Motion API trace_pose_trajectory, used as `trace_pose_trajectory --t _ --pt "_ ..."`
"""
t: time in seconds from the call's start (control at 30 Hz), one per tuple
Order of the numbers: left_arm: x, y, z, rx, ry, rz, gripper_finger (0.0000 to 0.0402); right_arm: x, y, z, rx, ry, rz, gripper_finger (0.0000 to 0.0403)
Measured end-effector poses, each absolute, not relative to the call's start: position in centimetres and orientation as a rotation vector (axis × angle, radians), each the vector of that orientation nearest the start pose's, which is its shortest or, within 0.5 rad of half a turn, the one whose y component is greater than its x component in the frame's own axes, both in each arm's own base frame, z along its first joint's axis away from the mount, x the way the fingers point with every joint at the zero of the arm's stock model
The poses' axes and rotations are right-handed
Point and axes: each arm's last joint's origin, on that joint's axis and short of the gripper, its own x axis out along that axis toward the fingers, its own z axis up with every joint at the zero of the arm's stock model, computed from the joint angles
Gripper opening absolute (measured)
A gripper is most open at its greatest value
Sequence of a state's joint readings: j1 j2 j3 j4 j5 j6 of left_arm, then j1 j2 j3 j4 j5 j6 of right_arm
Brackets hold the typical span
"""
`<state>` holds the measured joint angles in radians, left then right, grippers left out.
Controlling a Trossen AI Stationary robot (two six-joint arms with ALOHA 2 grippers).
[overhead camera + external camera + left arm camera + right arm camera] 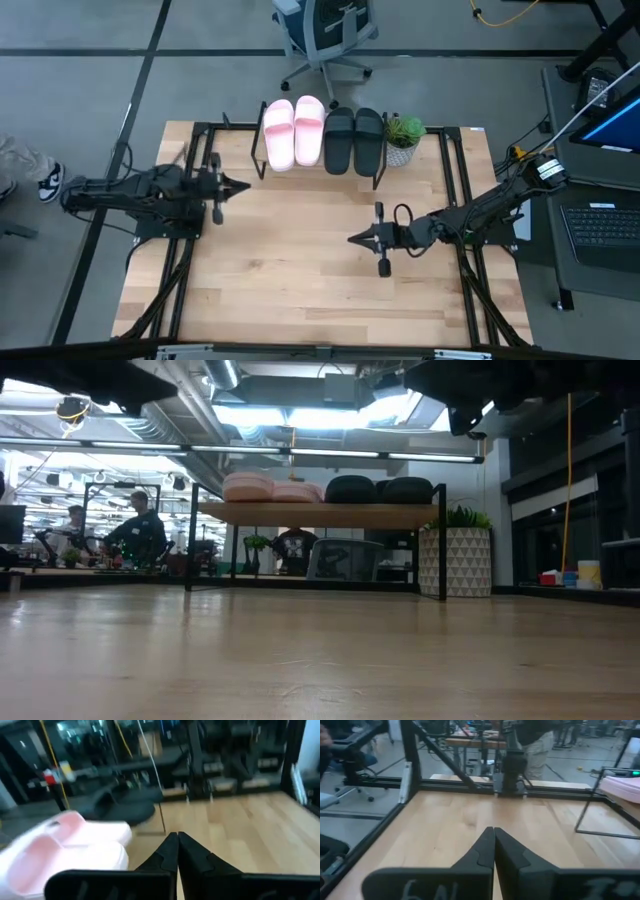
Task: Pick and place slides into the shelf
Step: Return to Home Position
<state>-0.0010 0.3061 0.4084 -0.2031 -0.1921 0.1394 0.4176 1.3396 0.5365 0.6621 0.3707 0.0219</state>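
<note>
fingers (167, 854) of left gripper (243, 187) and right gripper (351, 238) together, empty; slides (309, 130) on shelf (320, 514)

Pink slides (294, 131) and black slides (354, 138) side by side (toes forward) on shelf (320, 514)

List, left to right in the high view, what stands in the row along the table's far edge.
pink slide → second pink slide → black slide → second black slide → potted plant
</note>
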Motion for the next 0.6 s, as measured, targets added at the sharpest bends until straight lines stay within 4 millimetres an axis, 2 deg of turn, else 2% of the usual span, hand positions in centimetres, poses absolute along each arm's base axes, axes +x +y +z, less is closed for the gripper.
trace_pose_trajectory --t 0.17,0.3,0.47,0.6 --pt "8.3 0.4 25.0 0.135 -0.009 0.148 0.0001 24.8 10.0 21.3 -0.054 0.128 0.085 0.001" --pt "7.7 0.4 23.6 0.097 -0.041 0.139 0.0001 25.0 9.6 21.5 -0.072 0.101 0.081 0.001" --pt "7.8 0.4 22.0 0.082 -0.028 0.137 0.0 25.0 8.3 22.6 -0.072 0.063 0.212 0.001" --pt "7.9 0.2 21.8 0.079 -0.028 0.085 0.0 24.3 6.3 24.1 -0.069 0.041 0.202 0.001"
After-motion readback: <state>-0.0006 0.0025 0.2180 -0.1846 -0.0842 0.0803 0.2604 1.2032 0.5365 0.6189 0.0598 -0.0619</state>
